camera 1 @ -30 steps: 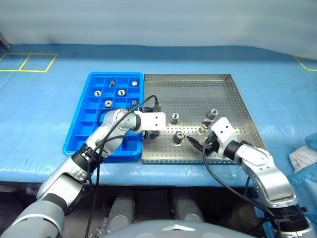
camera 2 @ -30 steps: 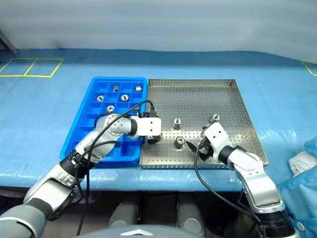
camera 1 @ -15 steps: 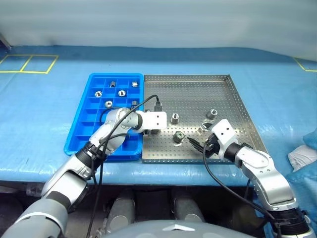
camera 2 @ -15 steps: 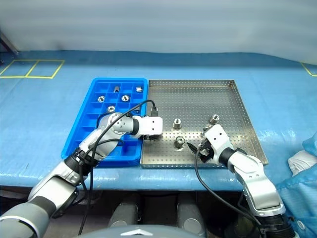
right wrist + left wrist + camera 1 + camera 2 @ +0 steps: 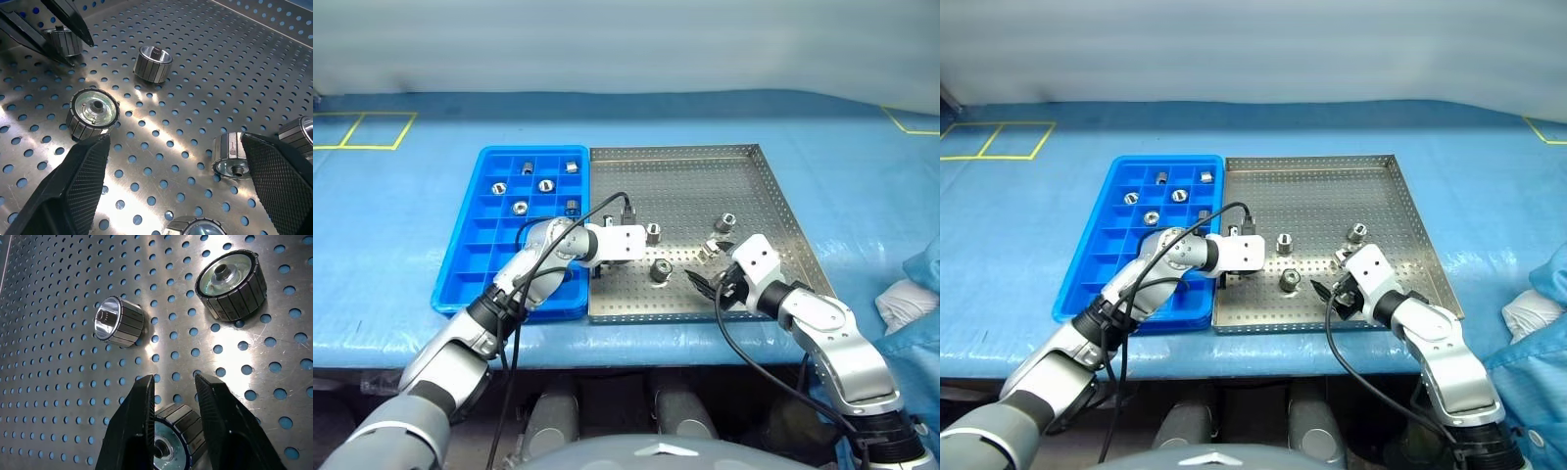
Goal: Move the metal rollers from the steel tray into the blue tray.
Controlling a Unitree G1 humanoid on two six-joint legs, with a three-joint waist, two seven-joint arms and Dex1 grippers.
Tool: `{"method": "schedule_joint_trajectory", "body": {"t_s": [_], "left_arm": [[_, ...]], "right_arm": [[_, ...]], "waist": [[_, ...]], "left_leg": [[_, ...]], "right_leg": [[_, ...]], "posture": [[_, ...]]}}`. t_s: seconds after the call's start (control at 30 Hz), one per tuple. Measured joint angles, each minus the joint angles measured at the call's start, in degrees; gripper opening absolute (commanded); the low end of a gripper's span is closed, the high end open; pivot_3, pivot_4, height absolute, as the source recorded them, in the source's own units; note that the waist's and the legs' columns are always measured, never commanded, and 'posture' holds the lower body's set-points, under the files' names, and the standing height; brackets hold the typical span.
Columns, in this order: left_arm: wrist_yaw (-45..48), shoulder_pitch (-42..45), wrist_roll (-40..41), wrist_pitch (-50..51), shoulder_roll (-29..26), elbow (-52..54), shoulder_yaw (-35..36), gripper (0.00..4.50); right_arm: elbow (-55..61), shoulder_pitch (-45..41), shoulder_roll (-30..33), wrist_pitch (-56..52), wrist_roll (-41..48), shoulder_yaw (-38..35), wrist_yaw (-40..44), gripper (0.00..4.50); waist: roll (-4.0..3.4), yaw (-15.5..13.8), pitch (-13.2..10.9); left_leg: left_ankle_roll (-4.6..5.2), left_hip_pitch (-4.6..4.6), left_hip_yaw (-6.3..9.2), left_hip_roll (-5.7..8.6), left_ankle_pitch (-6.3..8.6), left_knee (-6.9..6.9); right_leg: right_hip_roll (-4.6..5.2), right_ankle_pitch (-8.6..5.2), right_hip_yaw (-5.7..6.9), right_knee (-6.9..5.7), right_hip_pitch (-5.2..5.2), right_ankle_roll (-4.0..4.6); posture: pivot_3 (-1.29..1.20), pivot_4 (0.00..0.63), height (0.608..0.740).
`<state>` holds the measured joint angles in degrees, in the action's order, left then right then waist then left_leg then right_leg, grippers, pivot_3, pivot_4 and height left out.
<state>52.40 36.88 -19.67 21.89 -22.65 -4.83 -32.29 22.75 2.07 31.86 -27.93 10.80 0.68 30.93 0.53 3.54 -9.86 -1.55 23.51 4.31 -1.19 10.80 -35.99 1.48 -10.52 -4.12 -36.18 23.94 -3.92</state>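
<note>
The steel tray (image 5: 685, 186) lies mid-table with the blue tray (image 5: 460, 284) against its left side. Loose metal rollers stand on the steel tray, among them one (image 5: 653, 233), one (image 5: 661, 270) and one (image 5: 726, 222). Several more sit in the blue tray's far compartments (image 5: 545, 185). My left gripper (image 5: 174, 381) is low over the steel tray's near left part, its fingers pressed on both sides of one roller (image 5: 173, 438). Open wide, my right gripper (image 5: 176, 139) hovers over the tray's near right part, with a roller (image 5: 230, 156) lying between its pads and another (image 5: 93, 112) just ahead.
Blue covering spreads over the table, with yellow tape lines (image 5: 372, 127) at the far left. A white cloth (image 5: 901, 294) lies at the right edge. A black cable loops up from the left wrist over the trays; the right wrist's hangs down toward its arm.
The left gripper's fingers have closed in on the roller beneath them. Both hands stayed in place; the camera shifted slightly.
</note>
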Motion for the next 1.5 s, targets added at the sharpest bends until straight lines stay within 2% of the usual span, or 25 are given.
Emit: {"method": "schedule_joint_trajectory", "body": {"t_s": [0.17, 0.2, 0.3, 0.47, 0.57, 0.7, 1.0, 1.17, 1.5], "left_arm": [[-2.1, -0.1, 0.4, -1.3, 0.5, 0.0, 0.8, 0.75], [-2.2, -0.1, 0.4, -1.7, 0.3, 0.0, 0.8, 1.16], [-2.4, 0.4, -0.1, -2.6, -0.2, 0.0, 0.9, 2.02], [-2.3, 1.6, -1.8, -2.2, -0.6, 2.0, 0.9, 2.02], [-1.4, 1.8, -1.7, -3.2, -1.7, 4.4, 1.3, 2.54], [0.1, 1.5, -2.1, -3.1, -4.8, 7.4, 1.6, 3.84], [6.5, 1.9, -2.7, -2.6, -12.4, 11.4, 2.3, 3.84], [9.0, 3.0, -2.7, -5.1, -12.4, 10.3, 1.7, 3.84], [11.2, 4.5, -2.5, -7.5, -8.9, 5.4, -0.1, 3.84]], "right_arm": [[0.0, -0.8, 0.0, 0.0, -0.1, 0.1, 0.1, 4.50], [0.0, -0.8, 0.0, 0.0, -0.1, 0.1, 0.2, 4.50], [0.0, -0.8, -0.1, 0.0, -0.3, 0.5, 0.2, 4.50], [0.0, -0.8, -1.8, 0.1, -0.5, 1.6, -0.1, 4.50], [-0.1, -0.9, -2.9, 0.5, -1.2, 3.4, 0.0, 4.50], [-2.3, -3.3, -4.4, 2.6, -2.3, 5.1, -0.1, 4.50], [-4.5, -5.1, -7.0, 6.7, -4.0, 7.9, 0.0, 4.50], [-4.2, -5.0, -7.0, 7.9, -4.0, 9.0, 1.0, 4.50], [-1.7, -2.8, -6.8, 8.0, -4.6, 9.5, 1.4, 4.50]], "waist": [[0.02, -0.2, 0.0], [0.02, -0.2, 0.0], [0.02, -0.3, 0.0], [0.02, -0.3, 0.0], [0.03, -0.5, 0.0], [0.03, -0.7, 0.0], [0.08, -2.2, 0.0], [0.08, -2.5, 0.0], [0.08, -2.2, 0.0]], "left_leg": [[0.00, 0.04, 0.01, 0.01, 0.00, 0.00], [0.00, 0.05, 0.01, 0.01, 0.00, 0.00], [0.00, 0.07, 0.01, 0.01, 0.00, 0.01], [0.00, 0.06, 0.01, 0.01, 0.00, 0.01], [0.00, 0.06, 0.02, 0.00, 0.00, 0.04], [0.01, 0.06, 0.01, 0.00, 0.00, 0.02], [0.01, 0.10, 0.03, 0.00, 0.00, 0.08], [0.01, 0.09, 0.03, 0.00, 0.00, 0.05], [0.01, 0.17, 0.03, 0.00, 0.00, 0.04]], "right_leg": [[0.00, 0.00, 0.00, 0.04, 0.00, 0.00], [0.00, 0.00, 0.00, 0.05, 0.00, 0.00], [0.00, 0.00, 0.00, 0.06, 0.01, -0.01], [0.00, 0.00, 0.01, 0.06, 0.01, -0.01], [0.00, 0.00, 0.01, 0.06, 0.03, 0.00], [0.00, 0.01, 0.01, 0.05, 0.03, -0.01], [0.00, -0.01, 0.04, 0.07, 0.08, 0.01], [0.00, -0.01, 0.04, 0.07, 0.05, 0.01], [-0.01, 0.00, 0.04, 0.06, 0.14, 0.01]], "posture": [[0.01, 0.150, 0.740], [0.01, 0.150, 0.740], [0.01, 0.150, 0.740], [0.05, 0.150, 0.740], [0.07, 0.150, 0.740], [0.09, 0.150, 0.740], [0.11, 0.150, 0.740], [0.09, 0.150, 0.740], [0.03, 0.150, 0.740]]}}
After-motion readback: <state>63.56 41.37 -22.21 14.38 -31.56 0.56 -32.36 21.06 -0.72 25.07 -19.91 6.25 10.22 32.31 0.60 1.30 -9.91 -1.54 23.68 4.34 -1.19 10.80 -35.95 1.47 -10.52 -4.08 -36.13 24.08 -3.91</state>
